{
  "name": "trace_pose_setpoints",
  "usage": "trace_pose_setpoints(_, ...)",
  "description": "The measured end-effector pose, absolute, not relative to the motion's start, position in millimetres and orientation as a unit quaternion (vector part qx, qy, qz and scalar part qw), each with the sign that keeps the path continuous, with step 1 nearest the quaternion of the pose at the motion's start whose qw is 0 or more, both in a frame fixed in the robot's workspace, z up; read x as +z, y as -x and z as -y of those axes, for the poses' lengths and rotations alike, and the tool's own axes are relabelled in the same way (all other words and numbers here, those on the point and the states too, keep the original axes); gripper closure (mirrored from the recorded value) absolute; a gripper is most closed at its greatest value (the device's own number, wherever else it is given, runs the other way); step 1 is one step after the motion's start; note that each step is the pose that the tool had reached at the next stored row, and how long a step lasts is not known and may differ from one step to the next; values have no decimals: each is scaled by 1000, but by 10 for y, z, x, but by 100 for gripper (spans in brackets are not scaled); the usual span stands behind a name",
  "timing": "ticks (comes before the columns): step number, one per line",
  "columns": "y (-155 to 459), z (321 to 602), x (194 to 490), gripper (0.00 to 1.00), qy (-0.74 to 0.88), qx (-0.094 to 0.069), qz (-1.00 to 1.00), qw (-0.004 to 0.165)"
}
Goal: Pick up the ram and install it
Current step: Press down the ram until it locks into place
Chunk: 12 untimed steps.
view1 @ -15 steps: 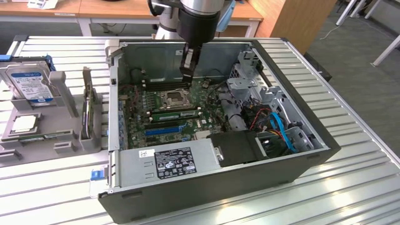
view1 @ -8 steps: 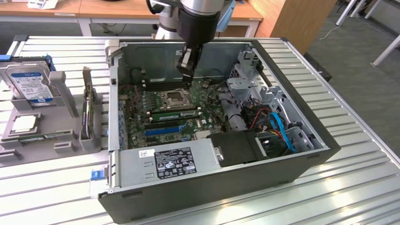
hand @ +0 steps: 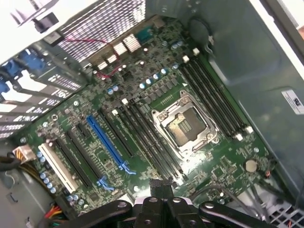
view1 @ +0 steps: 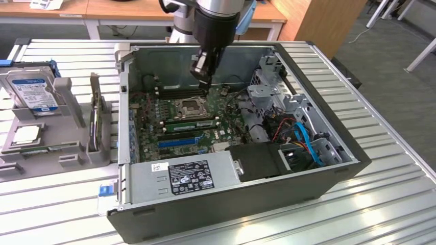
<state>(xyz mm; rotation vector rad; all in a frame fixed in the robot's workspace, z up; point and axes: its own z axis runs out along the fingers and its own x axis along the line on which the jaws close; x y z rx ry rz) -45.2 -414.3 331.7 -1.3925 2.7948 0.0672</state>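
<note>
My gripper [view1: 202, 86] hangs high over the open computer case [view1: 340, 173], well clear of the motherboard [view1: 204, 133]. In the wrist view its fingers [hand: 161, 186] are shut together with nothing between them, and the socket [hand: 186, 124] lies ahead with dark memory slots [hand: 216, 102] on both sides. A thin green ram [view1: 96, 116] stands on edge in the grey holder [view1: 68, 153] at the exterior view's left, outside the case and well away from the gripper.
The holder also carries a hard drive [view1: 32, 92], a square silver processor [view1: 26, 134] and a flat green stick [view1: 46, 149]. The power supply [view1: 187, 176], drive cage [view1: 269, 94] and blue cables [view1: 310, 143] crowd the case. Blue and black expansion slots [hand: 107, 142] lie beside the memory slots.
</note>
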Motion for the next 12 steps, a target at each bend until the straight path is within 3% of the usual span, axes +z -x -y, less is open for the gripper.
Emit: trace_pose_setpoints(12,452,4144,3316,90,378,21,-925,11)
